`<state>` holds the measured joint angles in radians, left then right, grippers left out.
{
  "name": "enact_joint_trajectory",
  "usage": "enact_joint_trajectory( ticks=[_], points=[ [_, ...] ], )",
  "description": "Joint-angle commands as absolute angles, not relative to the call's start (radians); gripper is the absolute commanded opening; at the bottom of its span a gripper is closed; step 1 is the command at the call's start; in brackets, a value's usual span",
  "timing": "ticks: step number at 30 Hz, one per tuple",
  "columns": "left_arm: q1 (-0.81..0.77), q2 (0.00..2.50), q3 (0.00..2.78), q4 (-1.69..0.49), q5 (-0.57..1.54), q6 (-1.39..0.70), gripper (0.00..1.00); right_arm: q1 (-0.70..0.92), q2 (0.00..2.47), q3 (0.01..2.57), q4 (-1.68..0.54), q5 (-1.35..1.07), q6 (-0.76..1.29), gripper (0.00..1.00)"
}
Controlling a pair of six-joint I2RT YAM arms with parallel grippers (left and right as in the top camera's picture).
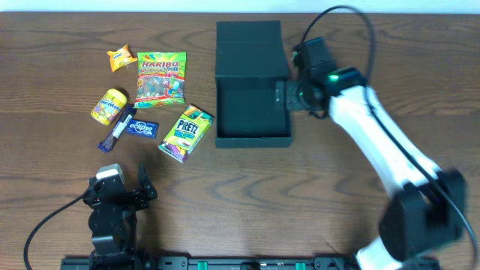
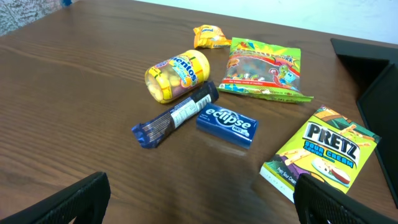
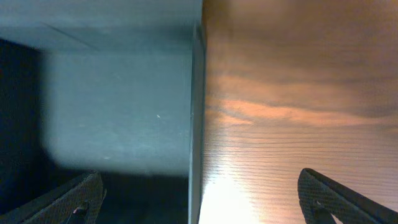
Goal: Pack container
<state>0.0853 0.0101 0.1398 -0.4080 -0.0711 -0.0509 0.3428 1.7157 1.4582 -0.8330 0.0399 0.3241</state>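
Brown wooden table [image 1: 262, 199]: matte dark teal-black square cardboard box [image 1: 251, 97], upper centre. Right gripper [image 3: 202, 190] spread wide astride its wall; left gripper [image 1: 118, 186] spread wide.

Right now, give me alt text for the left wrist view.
Six snacks lie on the wooden table ahead of the open left fingers: Mentos tub, Haribo bag, orange packet, blue bar, Eclipse pack and Pretz box. The dark container shows its edge at right.
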Motion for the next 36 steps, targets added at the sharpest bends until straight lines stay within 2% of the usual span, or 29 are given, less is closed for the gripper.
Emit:
enact_joint_trajectory(
  ticks=[1, 15, 25, 36],
  points=[
    [0.091, 0.004, 0.120, -0.413, -0.081, -0.041, 0.95, 0.315, 1.597, 1.481, -0.868, 0.044, 0.269, 0.99],
    [0.091, 0.004, 0.120, -0.413, -0.081, -0.041, 0.95, 0.287, 1.240, 1.481, -1.198, 0.056, 0.199, 0.99],
    [0.091, 0.004, 0.120, -0.413, -0.081, -0.041, 0.96, 0.287, 1.040, 1.470, -1.255, -0.005, 0.145, 0.99],
    [0.091, 0.004, 0.120, -0.413, -0.081, -0.041, 0.95, 0.287, 1.002, 1.470, -1.328, -0.004, 0.133, 0.99]
  ],
)
